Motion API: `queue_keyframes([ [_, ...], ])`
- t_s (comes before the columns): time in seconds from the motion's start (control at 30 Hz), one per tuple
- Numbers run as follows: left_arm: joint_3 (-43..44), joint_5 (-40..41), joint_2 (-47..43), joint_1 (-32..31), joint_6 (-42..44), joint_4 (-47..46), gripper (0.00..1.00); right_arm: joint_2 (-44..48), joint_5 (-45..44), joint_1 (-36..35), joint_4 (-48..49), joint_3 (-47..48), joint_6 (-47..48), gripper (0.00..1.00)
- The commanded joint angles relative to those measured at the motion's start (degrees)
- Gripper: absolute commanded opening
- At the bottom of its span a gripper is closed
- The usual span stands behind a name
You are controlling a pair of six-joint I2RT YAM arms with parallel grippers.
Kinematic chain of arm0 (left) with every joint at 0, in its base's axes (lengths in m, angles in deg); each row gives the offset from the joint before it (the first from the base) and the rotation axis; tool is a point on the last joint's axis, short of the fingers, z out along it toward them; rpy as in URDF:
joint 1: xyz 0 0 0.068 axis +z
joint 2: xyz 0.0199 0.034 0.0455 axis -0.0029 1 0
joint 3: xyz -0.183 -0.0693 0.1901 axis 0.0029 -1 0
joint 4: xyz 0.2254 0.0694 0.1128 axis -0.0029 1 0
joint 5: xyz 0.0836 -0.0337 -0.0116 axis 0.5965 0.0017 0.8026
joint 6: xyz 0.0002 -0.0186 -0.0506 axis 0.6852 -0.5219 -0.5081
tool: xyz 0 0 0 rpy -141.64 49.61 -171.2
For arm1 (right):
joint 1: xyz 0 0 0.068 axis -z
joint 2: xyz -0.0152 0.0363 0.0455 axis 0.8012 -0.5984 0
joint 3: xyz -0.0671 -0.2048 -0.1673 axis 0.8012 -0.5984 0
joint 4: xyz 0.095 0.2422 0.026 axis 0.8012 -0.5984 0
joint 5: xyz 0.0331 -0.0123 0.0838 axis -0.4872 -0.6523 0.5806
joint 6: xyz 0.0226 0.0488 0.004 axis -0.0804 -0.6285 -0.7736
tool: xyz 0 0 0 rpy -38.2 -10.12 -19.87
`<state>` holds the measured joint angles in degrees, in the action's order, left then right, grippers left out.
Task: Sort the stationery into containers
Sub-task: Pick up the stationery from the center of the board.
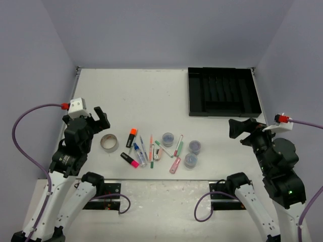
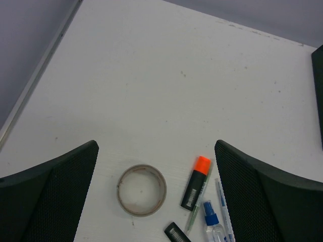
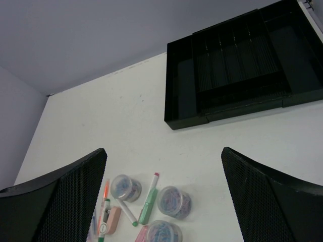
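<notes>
**A:** Well below the left claw (image 2: 155, 151), which is spread wide and holds nothing, the tape roll (image 2: 142, 190) lies flat on the worktop (image 2: 151, 75). The orange highlighter (image 2: 195, 183) is just beside it, to the claw's right.

**B:** How will they handle?

**A:** The roll looks light and stiff, so I'd pinch its wall with one finger inside the ring. The highlighter is smooth, hard plastic and should be taken across mid-body so it doesn't pivot.

**B:** And the right claw (image 3: 164, 151)?

**A:** Released too, and empty. The round tubs (image 3: 125, 187) sit well below it, to its left, with a green marker (image 3: 148, 205) between two of them. The black tray (image 3: 189, 122) is well apart, ahead and slightly to its left. The tubs are probably light but slick, so grip across the lid's width.

**B:** Anything unclear?

**A:** The nearest tub is cut off in the right wrist view, and so is the tray's far end. The pens beside the highlighter run out of the left wrist view. From above, the thin pens overlap, so I can't count them.
</notes>
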<state>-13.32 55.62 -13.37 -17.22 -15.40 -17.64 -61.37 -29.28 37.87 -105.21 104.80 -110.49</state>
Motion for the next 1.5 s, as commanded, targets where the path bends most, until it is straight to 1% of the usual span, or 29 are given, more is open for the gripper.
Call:
queue_keyframes([
  [0.0, 1.2, 2.8, 0.8, -0.1, -1.3, -0.2, 1.0, -1.9, 0.0, -0.2, 1.0, 2.0, -0.3, 0.99],
  [0.2, 1.3, 4.4, 3.1, 0.1, -2.0, 0.4, 1.0, -1.9, 1.9, -0.2, 2.0, 1.3, 0.0, 0.99],
  [0.33, 1.0, 6.7, 4.7, 1.4, -4.7, 1.1, 1.0, -1.4, 6.2, -0.2, 3.8, -0.7, 0.0, 0.99],
  [0.4, 1.4, 7.3, 6.4, 2.5, -6.8, 2.0, 1.0, -1.8, 6.7, -0.2, 4.2, -0.5, -0.1, 0.99],
  [0.47, 2.0, 6.5, 8.5, 3.5, -9.5, 3.8, 1.0, -2.7, 6.8, -0.2, 3.6, 0.7, -0.4, 0.99],
  [0.5, 2.4, 4.7, 10.0, 3.8, -11.0, 5.0, 1.0, -3.2, 6.9, -0.2, 3.5, 1.2, -0.6, 0.99],
  [0.57, 2.9, 2.2, 12.3, 3.9, -18.2, 8.0, 1.0, -3.9, 7.6, -0.2, 3.4, 2.2, -0.6, 0.99],
  [0.63, 2.9, 1.5, 14.5, 3.9, -24.8, 12.2, 1.0, -4.0, 8.2, -0.2, 3.9, 2.2, -0.5, 0.99],
  [0.7, 2.4, 4.0, 16.6, 3.9, -29.4, 16.5, 1.0, -4.0, 8.4, -0.2, 4.4, 1.9, -0.4, 0.99],
  [0.83, 1.1, 6.8, 18.9, 3.9, -33.9, 19.7, 1.0, -4.4, 9.4, -0.2, 4.8, 1.6, 0.6, 0.99],
  [1.0, -2.6, 6.1, 18.6, 3.9, -37.8, 19.3, 1.0, -4.6, 11.7, -0.2, 5.6, 1.1, 0.5, 0.99],
  [1.1, -4.6, 5.3, 19.1, 3.9, -38.6, 17.6, 1.0, -4.6, 13.3, -0.2, 5.7, 0.8, 0.1, 0.99],
  [1.37, -8.0, 2.4, 28.3, 3.9, -38.8, 13.7, 0.99, -4.6, 14.8, -0.2, 6.3, 0.1, -0.1, 0.99],
  [1.47, -9.8, 2.5, 29.9, 3.9, -39.0, 11.8, 0.97, -3.9, 14.5, -0.2, 6.4, -0.5, 0.0, 0.99],
])
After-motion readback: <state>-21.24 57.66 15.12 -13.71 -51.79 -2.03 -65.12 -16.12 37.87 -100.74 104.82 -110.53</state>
